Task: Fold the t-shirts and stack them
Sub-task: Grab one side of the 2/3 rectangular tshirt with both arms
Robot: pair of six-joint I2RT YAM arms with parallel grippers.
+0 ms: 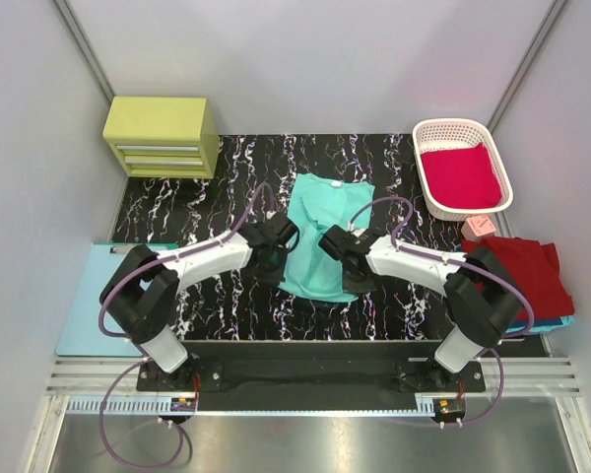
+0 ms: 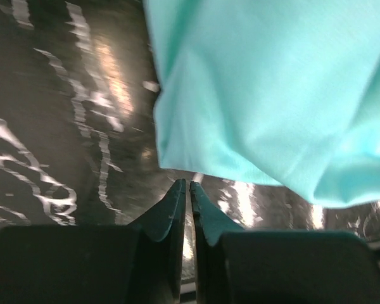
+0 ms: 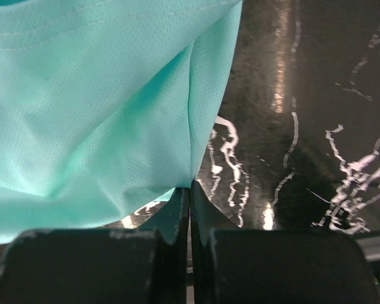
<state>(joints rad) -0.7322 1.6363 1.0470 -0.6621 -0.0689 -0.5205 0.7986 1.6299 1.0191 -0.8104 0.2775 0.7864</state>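
The mint-teal t-shirt [image 1: 323, 232] lies lengthwise in the middle of the black marbled table, its sides folded in. My left gripper [image 1: 281, 237] is at its left edge; in the left wrist view the jaws [image 2: 188, 185] are shut and empty, just short of the shirt's hem [image 2: 266, 95]. My right gripper [image 1: 335, 246] is at the right edge; its jaws [image 3: 190, 187] are shut with a corner of the teal cloth [image 3: 101, 114] pinched at the tips. A crimson t-shirt [image 1: 460, 175] lies in the basket. A dark red t-shirt [image 1: 522, 271] lies at the right on a blue one [image 1: 563, 322].
A white lattice basket [image 1: 426, 133] stands at the back right, with a small pink object [image 1: 481, 225] in front of it. A yellow-green drawer box [image 1: 163, 135] stands at the back left. A pale blue clipboard [image 1: 89, 315] lies at the near left.
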